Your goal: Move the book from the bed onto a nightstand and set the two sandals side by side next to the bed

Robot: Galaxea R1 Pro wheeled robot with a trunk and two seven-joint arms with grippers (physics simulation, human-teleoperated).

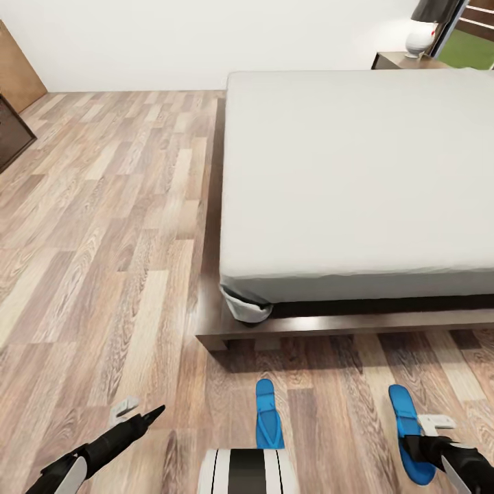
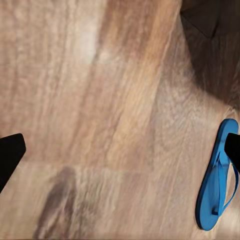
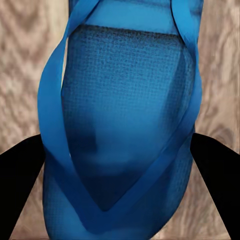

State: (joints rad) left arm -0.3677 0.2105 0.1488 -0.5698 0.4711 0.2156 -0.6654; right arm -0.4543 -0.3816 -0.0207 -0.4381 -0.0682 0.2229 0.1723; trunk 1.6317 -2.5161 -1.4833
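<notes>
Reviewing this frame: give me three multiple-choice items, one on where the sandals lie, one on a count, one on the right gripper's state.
1. Where do the sandals lie?
A. On the mattress
B. On the wood floor off the foot of the bed
C. On a nightstand

2. How many blue sandals are in the head view?
A. One
B. Two
C. Three

3. How does the right gripper stand?
A. Open, fingers either side of a sandal
B. Shut on a book
C. Open over bare mattress

Key: 1 B, both sandals, left sandal and right sandal, rest on planks before the bed. 2 B, two blue shapes show. 3 A, the right gripper has dark fingers spread beside the right sandal's sole, not closed on it.
</notes>
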